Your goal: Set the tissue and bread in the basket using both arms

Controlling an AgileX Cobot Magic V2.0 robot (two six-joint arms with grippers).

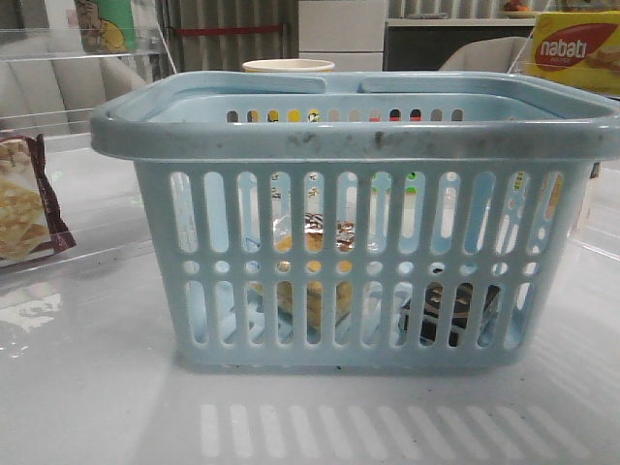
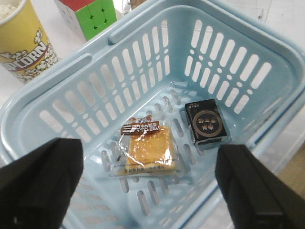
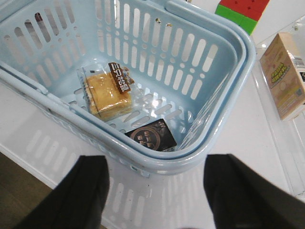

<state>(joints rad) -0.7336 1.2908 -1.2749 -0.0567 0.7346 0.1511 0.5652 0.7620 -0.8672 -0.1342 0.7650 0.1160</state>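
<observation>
The light-blue basket (image 1: 358, 131) stands in the middle of the table. The bread (image 2: 148, 149) lies on its floor in a clear bag with a dark label. It also shows in the right wrist view (image 3: 108, 93) and through the slots in the front view (image 1: 312, 254). The black tissue pack (image 2: 207, 121) lies beside it, apart from it, and shows in the right wrist view (image 3: 151, 136) and the front view (image 1: 451, 308). My left gripper (image 2: 150, 193) is open and empty above the basket. My right gripper (image 3: 155, 193) is open and empty over the table just outside the basket's rim (image 3: 200, 157).
A yellow popcorn cup (image 2: 21, 40) and a colour cube (image 2: 93, 14) stand beyond the basket. A cracker packet (image 1: 24, 208) lies at the left. A yellow nabati box (image 1: 573, 50) is at the back right. A beige carton (image 3: 286, 74) lies beside the basket.
</observation>
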